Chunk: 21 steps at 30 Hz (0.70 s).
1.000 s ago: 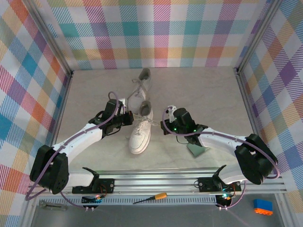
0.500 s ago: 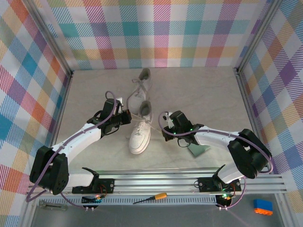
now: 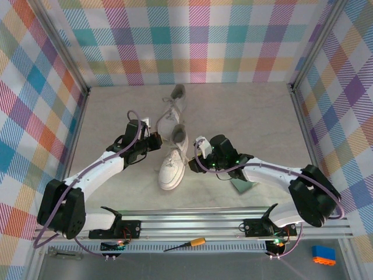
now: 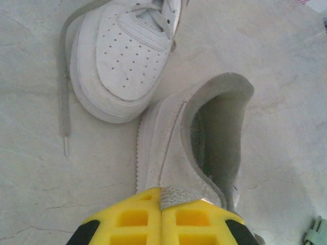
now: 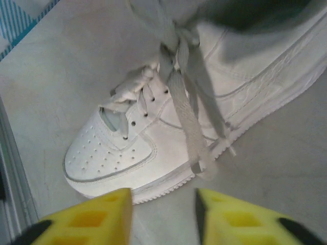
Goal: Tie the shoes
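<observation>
1. Shoes (image 3: 173,156): frame centre, on surface (image 3: 250,116); light, soft uppers.
2. Lace (image 5: 186,122): limp, slippery; best pinched near loose ends.
3. Left end effector (image 4: 161,201): closed on lace.
4. Right end effector (image 5: 161,199): open, empty, beside shoe.

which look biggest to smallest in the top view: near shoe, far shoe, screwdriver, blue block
1. near shoe
2. far shoe, smaller-looking but farther off
3. screwdriver and blue block: unranked, one long and thin, one short and chunky
</observation>
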Motion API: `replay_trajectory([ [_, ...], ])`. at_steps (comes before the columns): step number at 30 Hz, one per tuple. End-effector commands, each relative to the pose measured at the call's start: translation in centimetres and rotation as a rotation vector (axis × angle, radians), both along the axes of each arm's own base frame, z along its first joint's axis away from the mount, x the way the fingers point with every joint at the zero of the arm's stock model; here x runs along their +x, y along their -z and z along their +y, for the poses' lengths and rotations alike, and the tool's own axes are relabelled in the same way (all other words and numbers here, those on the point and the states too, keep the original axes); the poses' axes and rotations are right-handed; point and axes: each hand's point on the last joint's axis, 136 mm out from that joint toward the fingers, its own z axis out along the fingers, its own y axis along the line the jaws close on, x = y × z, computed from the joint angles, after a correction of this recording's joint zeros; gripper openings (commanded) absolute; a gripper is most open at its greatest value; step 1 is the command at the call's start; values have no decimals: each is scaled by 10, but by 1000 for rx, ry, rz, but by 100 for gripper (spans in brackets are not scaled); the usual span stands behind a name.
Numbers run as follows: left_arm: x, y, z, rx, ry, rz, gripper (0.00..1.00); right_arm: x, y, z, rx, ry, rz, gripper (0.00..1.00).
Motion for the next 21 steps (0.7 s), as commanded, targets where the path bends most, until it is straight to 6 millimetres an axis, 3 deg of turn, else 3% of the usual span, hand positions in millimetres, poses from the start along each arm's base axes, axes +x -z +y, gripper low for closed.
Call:
replay_trajectory([
  [1,16,-11,4,-25,-47,-24,0,16,-28,2,30,32,-98,47],
  [13,27,-5,9,-32,-58,-4,0,31,-29,16,50,-148,-87,47],
  [16,26,-5,11,-30,-59,-6,0,34,-22,12,63,-226,-53,56],
  [21,24,-3,14,-26,-63,-1,0,59,-2,2,26,-218,-27,53],
])
